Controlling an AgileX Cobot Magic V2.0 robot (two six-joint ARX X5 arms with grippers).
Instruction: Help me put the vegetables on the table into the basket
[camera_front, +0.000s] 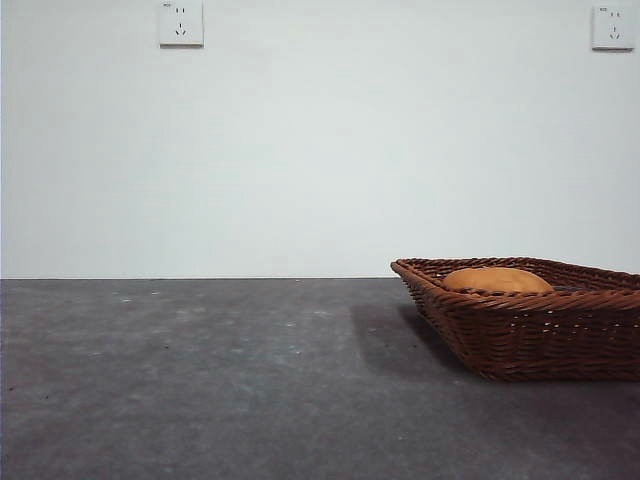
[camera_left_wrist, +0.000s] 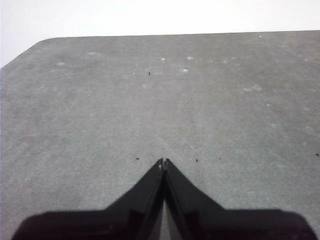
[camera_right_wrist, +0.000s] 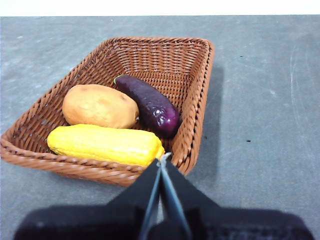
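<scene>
- The right gripper (camera_right_wrist: 161, 161) has its two black jaws pressed together at the tips, with nothing between them; it hangs just outside the near rim of the shallow dark brown woven wicker basket (camera_right_wrist: 200, 95).
- The left gripper (camera_left_wrist: 163, 163) also has its jaws closed tip to tip and empty, poised over a bare stretch of the wide dark grey mottled surface (camera_left_wrist: 150, 110), with no vegetable in its view.
- Inside the basket lie all three vegetables: the long bumpy yellow corn-like cob (camera_right_wrist: 105, 144) along the near wall, the rounded orange-brown potato-like lump (camera_right_wrist: 99, 106) touching it just behind, and the small glossy dark purple eggplant-like piece (camera_right_wrist: 149, 104) slanting beside the lump.
- In the front view only the top of the orange-brown lump shows above the braided rim; no vegetable is seen on the surface.
- Judged from this, the loading looks finished; the step in hand is the retreat.
- The next move calls only for both arms to rest clear of the basket, without nudging its rim.
</scene>
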